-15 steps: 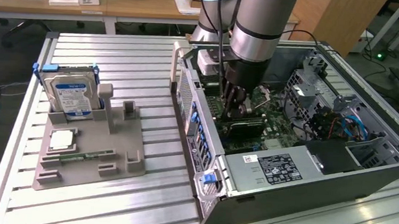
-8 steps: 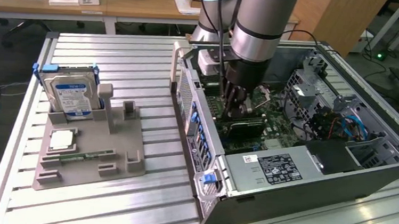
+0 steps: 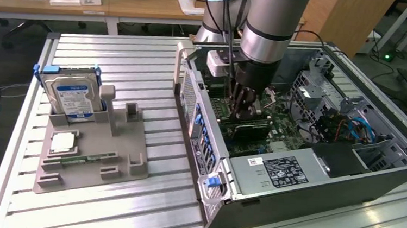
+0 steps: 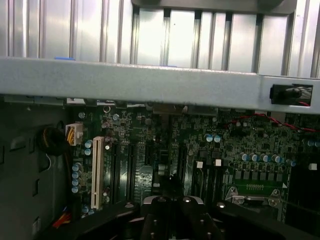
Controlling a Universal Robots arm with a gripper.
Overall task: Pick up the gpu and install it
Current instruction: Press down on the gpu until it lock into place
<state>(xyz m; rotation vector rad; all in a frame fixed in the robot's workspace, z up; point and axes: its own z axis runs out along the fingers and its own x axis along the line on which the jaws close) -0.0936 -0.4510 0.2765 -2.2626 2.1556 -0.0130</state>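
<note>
Gripper: my gripper [image 3: 246,113] stood inside the open computer case [image 3: 372,182], fingers drawn fully together and pointing down at the motherboard [image 4: 165,145].
GPU: the gpu [image 3: 249,129] lay directly beneath my fingertips, a dark flat card seated low on the board, touching or all but touching them; whether I gripped it or merely pressed on it, I could not tell.
Handling: I judged the card light, stiff and thin, its circuitry fragile; best held by its long edges or near the bracket end, never by the components.
Slots: the white expansion slot [image 4: 97,172] sat beside my fingers in the wrist view.
Fixture: the grey parts tray [image 3: 91,154], carrying the blue-labelled hard drive [image 3: 74,95], stood well apart, toward the exterior view's left.
</note>
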